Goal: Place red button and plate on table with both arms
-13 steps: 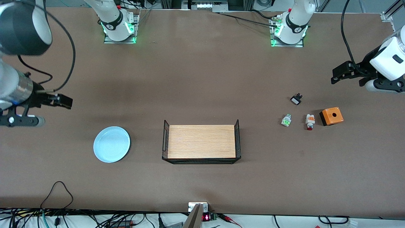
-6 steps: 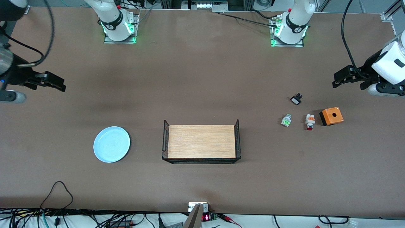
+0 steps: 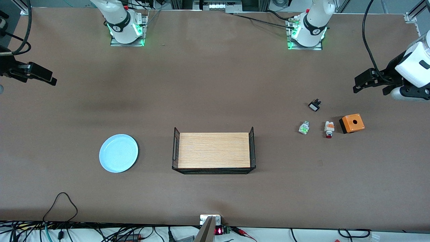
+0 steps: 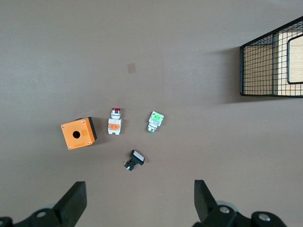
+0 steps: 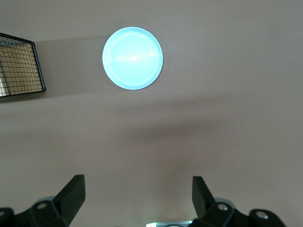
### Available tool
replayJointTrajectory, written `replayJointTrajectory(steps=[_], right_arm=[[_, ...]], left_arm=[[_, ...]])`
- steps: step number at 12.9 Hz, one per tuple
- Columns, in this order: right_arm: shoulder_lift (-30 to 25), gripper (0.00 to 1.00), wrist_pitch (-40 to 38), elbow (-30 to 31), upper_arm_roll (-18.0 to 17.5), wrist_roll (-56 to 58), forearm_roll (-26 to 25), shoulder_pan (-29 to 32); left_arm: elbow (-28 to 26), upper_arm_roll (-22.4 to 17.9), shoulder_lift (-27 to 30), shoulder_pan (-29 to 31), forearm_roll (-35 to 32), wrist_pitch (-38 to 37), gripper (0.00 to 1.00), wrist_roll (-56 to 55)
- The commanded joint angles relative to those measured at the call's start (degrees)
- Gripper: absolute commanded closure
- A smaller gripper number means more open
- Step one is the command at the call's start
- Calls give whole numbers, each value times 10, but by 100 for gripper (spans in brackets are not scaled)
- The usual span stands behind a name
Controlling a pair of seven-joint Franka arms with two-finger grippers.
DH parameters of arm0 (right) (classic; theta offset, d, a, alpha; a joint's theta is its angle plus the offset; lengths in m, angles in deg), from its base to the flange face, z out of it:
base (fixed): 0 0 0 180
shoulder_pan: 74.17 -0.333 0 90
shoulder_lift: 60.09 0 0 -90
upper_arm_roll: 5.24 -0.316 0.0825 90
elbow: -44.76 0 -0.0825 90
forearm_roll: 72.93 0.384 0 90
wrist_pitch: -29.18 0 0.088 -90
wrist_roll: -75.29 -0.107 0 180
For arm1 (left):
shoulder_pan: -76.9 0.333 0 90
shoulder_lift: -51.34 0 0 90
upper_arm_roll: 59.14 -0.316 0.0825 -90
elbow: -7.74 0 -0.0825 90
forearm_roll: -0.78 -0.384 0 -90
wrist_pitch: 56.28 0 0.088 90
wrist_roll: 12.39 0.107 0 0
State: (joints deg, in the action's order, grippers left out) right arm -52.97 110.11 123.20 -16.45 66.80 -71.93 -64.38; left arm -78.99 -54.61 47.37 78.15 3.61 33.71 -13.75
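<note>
The pale blue plate [image 3: 118, 153] lies flat on the brown table [image 3: 215, 84] toward the right arm's end; it also shows in the right wrist view as the plate [image 5: 132, 57]. The red button [image 3: 329, 129] lies on its side toward the left arm's end, between a green part and an orange box, and shows again as the red button [image 4: 115, 125]. My right gripper [image 3: 47, 79] hangs open and empty over bare table at that end's edge, well apart from the plate. My left gripper [image 3: 357, 84] is open and empty over bare table near the small parts. Both wrist views show wide jaws: left gripper [image 4: 139, 194], right gripper [image 5: 137, 187].
A wooden tray with black wire ends [image 3: 214, 150] stands mid-table. Beside the button sit an orange box with a hole [image 3: 351, 123], a green-and-clear part [image 3: 304, 128] and a small black part [image 3: 314, 106]. A cable loop [image 3: 60, 201] lies at the table's front edge.
The right arm has drawn back toward its end of the table and toward the bases, away from the plate. The left gripper has barely shifted. Nothing on the table moved.
</note>
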Motion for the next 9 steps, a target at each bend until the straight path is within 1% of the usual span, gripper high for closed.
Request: replayJointTrajectory(steps=[1, 2, 3, 4, 5, 6, 9], right_arm=[[-14, 0, -13, 2, 0, -1, -1, -2], [-17, 0, -16, 11, 4, 1, 0, -5], [-18, 0, -15, 16, 29, 2, -2, -27], [-18, 0, -9, 30, 83, -1, -2, -74], [-18, 0, 13, 42, 141, -1, 1, -118], [-18, 0, 35, 52, 171, 1, 1, -142], [-46, 0, 41, 69, 172, -2, -5, -145]], left_arm=[[-16, 4, 19, 5, 9, -7, 0, -3], [-15, 4, 19, 4, 9, -7, 0, -2], [-15, 4, 19, 4, 9, -5, 0, -1], [-15, 5, 19, 4, 8, -6, 0, -1], [-15, 7, 19, 4, 8, -6, 0, -1], [-15, 7, 18, 4, 8, -5, 0, -1], [-16, 7, 18, 5, 9, -4, 0, -1]])
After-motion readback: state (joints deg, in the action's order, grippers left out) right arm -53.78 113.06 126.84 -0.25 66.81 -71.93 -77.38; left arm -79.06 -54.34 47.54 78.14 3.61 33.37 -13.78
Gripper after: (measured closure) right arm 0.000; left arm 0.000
